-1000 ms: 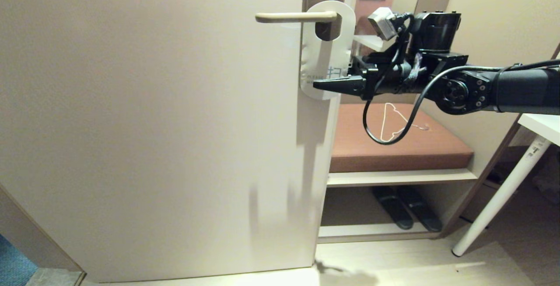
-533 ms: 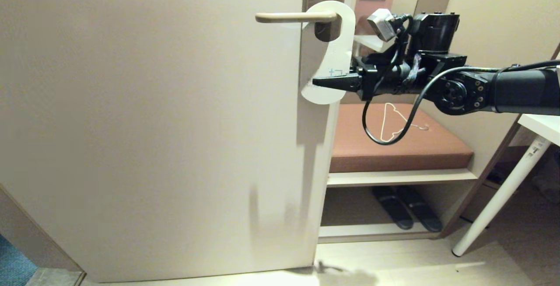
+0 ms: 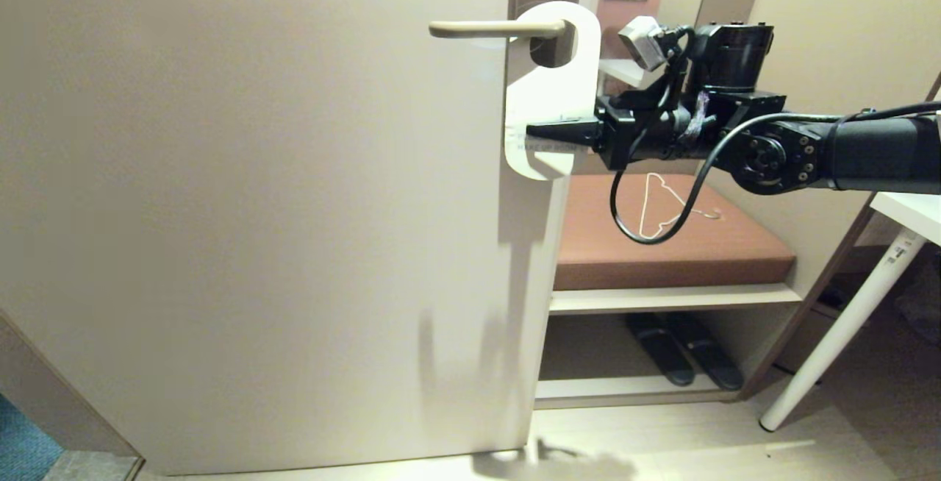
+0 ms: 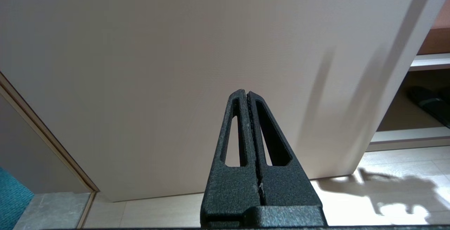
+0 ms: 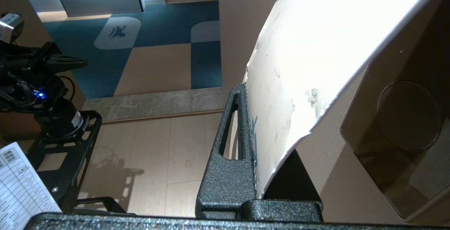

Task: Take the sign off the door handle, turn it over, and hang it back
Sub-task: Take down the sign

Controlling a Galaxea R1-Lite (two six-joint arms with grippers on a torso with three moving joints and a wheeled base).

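Observation:
The sign [image 3: 548,91] hangs by its round hole on the door handle [image 3: 492,28], white side facing me, with grey text near its lower end. My right gripper [image 3: 533,131] reaches in level from the right and is shut on the sign's lower part. In the right wrist view the white sign [image 5: 316,47] is pinched against one black finger [image 5: 232,145]; the other finger is hidden behind the sign. The handle's brownish plate [image 5: 407,117] is beside it. My left gripper [image 4: 246,93] is shut and empty, low down in front of the door.
The beige door [image 3: 257,209] fills the left. To its right is a bench with a brown cushion [image 3: 735,253], and a thin white wire hanger [image 3: 658,205] lies on it. Dark slippers [image 3: 684,352] sit on the shelf below. A white table leg [image 3: 845,326] stands at the right.
My right gripper's fingers have closed on the sign's lower part. The sign tilted for a moment and now hangs straight again. The arm has stayed in place.

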